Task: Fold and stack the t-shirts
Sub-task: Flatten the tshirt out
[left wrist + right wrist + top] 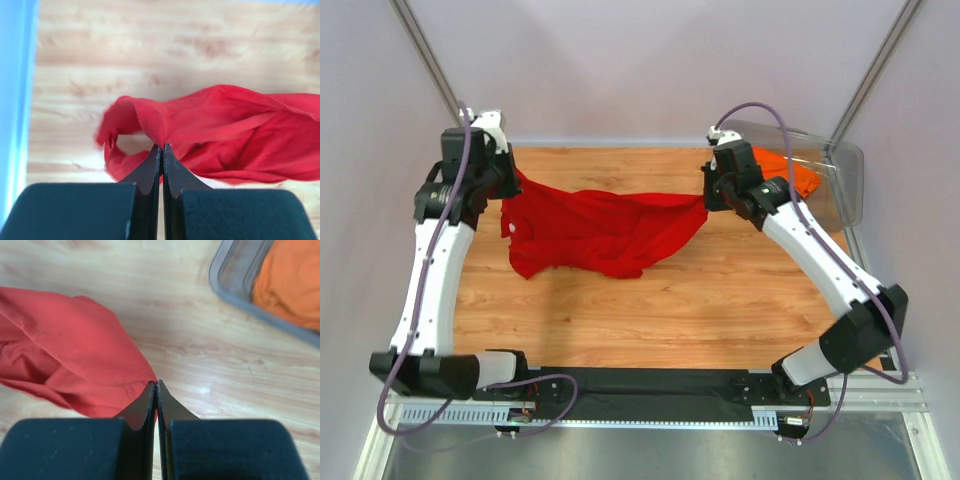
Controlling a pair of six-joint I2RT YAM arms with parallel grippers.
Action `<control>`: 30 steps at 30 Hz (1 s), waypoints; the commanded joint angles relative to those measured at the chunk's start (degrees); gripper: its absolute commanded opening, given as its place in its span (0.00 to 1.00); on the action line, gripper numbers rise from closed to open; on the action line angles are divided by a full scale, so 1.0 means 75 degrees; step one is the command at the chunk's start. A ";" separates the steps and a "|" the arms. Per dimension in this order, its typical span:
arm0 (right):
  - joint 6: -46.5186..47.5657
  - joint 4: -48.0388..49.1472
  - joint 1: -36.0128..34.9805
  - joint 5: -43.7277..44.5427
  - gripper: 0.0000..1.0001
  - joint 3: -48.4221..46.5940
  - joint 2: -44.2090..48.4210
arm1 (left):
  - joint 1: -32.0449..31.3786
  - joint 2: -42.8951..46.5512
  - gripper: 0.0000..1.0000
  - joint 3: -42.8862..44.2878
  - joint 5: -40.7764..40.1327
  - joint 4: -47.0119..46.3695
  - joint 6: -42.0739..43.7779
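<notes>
The red t-shirt hangs stretched between my two arms above the wooden table, sagging in the middle. My left gripper is shut on its left end, the red t-shirt bunching out from the fingertips. At the other end, the red t-shirt is pinched at a corner by my right gripper. In the top view the left gripper is at the far left and the right gripper a little right of the centre. The orange t-shirt lies crumpled in the clear plastic bin; the wrist view shows the orange t-shirt too.
The clear bin stands at the table's far right corner, close behind my right wrist. Bare wooden table spreads below the hanging shirt toward the arm bases. Walls close in on the left, right and back.
</notes>
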State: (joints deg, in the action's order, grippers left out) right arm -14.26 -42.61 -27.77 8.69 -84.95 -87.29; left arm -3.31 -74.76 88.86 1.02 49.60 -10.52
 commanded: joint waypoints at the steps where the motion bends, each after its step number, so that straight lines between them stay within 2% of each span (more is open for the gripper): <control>1: 0.0308 0.0641 0.0011 0.0412 0.00 -0.0487 0.1403 | -0.0004 0.1362 0.00 0.0609 -0.0124 -0.0133 0.0804; 5: 0.0483 0.1227 0.0011 0.0493 0.00 -0.0018 0.2309 | -0.0004 0.2069 0.00 0.0913 -0.0790 -0.0088 0.1449; 9: 0.0671 0.1193 0.0011 0.0623 0.00 -0.0169 0.2860 | -0.0004 0.2491 0.00 0.1240 -0.0709 -0.0134 0.2000; 14: 0.0624 0.1181 0.0011 0.0424 0.00 -0.0287 0.3796 | -0.0016 0.2983 0.00 0.1909 -0.1060 0.0043 0.2165; 18: 0.0671 0.1731 0.0011 0.0517 0.00 -0.0310 0.4021 | -0.0016 0.2949 0.00 0.2565 -0.1645 0.0007 0.2200; 20: 0.0846 0.2094 0.0011 0.0704 0.00 -0.0601 0.3811 | -0.0016 0.2587 0.00 0.2973 -0.1741 -0.0074 0.2398; 24: 0.1197 0.2726 0.0023 0.0810 0.00 -0.1223 0.2548 | -0.0016 0.1381 0.00 0.3632 -0.1753 -0.0203 0.2563; 29: 0.1328 0.3723 0.0490 0.0729 0.00 -0.1855 -0.0029 | -0.0004 -0.0680 0.00 0.2977 -0.1600 -0.1655 0.3184; 30: 0.1281 0.3852 0.0619 0.0647 0.00 -0.2321 -0.0463 | -0.0004 -0.1461 0.00 0.3069 -0.1751 -0.1738 0.3347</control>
State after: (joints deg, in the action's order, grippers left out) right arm -6.11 -18.50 -25.85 13.06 -98.89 -80.86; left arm -3.40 -72.47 114.39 -10.68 41.47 9.43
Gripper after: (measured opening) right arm 0.006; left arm 0.007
